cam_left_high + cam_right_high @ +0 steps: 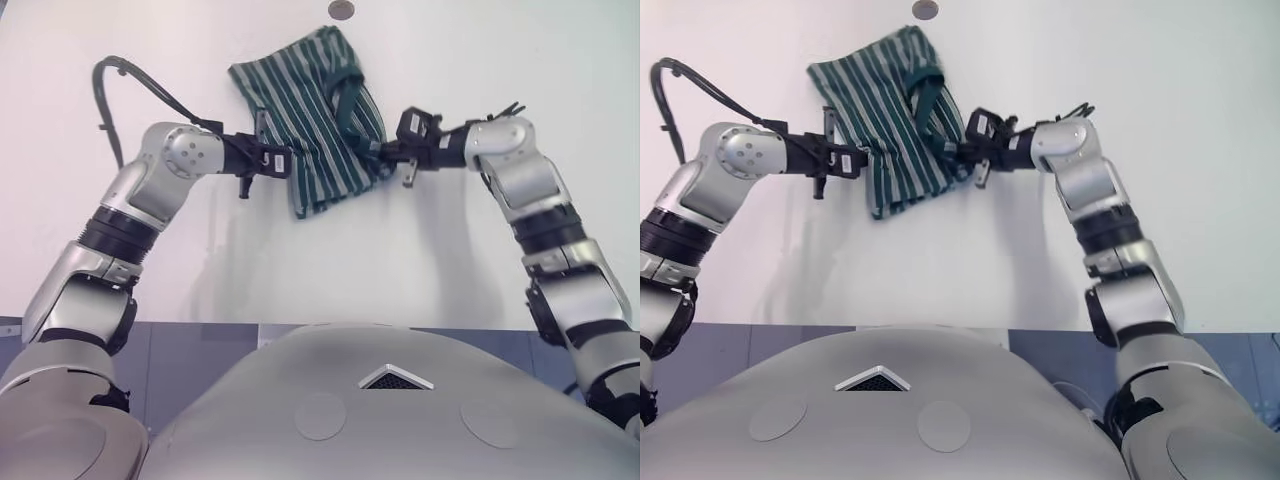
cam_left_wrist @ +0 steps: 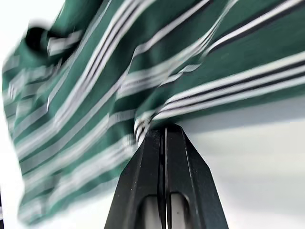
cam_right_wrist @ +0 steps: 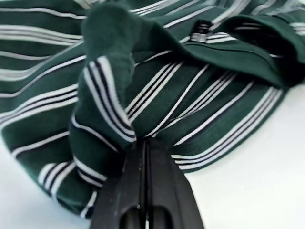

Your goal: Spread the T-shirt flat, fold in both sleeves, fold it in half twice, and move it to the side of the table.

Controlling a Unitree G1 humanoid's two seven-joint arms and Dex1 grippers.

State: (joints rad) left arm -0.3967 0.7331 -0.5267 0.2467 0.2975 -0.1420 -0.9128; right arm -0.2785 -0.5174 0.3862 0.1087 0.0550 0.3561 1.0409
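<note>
Here the green-and-white striped T-shirt point(image 1: 305, 110) lies bunched and creased toward the far middle of the white bench point(image 1: 420, 260), not flat, with its dark green collar point(image 1: 350, 88) turned toward the robot's right. The two arms come in from opposite sides, and the shirt sits between them. The left end effector point(image 1: 288, 160) meets the shirt's left edge; in the left wrist view its two black fingers point(image 2: 147, 157) are pressed together with a fold of striped cloth pinched at their tips, and that edge is raised a little off the bench, with a shadow under it. The right end effector point(image 1: 378, 152) meets the shirt's right edge, just below the collar; in the right wrist view its fingers point(image 3: 162, 176) are likewise closed tight on a ridge of gathered fabric, and the collar's small dark label point(image 3: 204, 25) shows beyond it. The near end of the shirt hangs in a narrow rumpled strip toward the robot, between the two grips. Beyond the shirt, at the bench's far edge, sits a small round dark spot point(image 1: 341, 9) — apart from the cloth.
</note>
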